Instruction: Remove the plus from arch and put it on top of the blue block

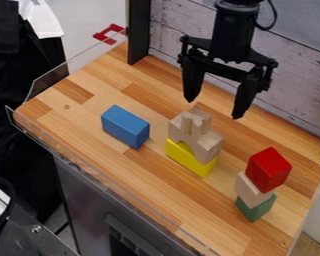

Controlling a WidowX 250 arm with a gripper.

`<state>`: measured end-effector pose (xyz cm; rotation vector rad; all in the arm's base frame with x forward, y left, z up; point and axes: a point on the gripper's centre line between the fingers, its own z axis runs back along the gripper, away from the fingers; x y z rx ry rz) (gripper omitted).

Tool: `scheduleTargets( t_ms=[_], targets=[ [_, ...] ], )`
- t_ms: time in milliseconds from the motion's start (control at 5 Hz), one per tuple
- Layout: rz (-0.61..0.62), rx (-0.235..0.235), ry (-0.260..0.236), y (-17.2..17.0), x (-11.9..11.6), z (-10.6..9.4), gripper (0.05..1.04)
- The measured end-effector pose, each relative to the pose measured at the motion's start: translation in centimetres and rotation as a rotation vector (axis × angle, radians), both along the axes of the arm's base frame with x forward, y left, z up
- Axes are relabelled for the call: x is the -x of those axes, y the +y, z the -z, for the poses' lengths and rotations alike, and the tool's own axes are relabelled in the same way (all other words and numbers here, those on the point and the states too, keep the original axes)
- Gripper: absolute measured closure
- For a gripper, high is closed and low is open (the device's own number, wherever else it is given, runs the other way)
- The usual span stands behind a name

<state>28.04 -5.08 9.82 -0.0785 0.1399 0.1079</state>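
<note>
The black gripper (214, 109) hangs open above and slightly behind the middle stack, its two fingers spread apart with nothing between them. A natural-wood plus (195, 121) rests on top of the natural-wood arch (207, 146), and the arch sits on a yellow block (189, 161). To the left of this stack, the blue block (126, 126) lies alone on the wooden table, its top face bare.
At the right stands another stack: a red cube (268, 169) over a natural-wood block (251, 190) over a green block (255, 208). Clear plastic edging runs along the table's (142, 185) left and front sides. A plank-patterned wall (303, 90) rises behind.
</note>
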Motion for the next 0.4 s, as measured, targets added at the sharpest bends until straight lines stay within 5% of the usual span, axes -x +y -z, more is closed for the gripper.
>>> scheduleTargets(
  t_ms=[400],
  targets=[
    [-0.032, -0.004, 0.043, 1.3, 0.2, 0.9, 0.083]
  ],
)
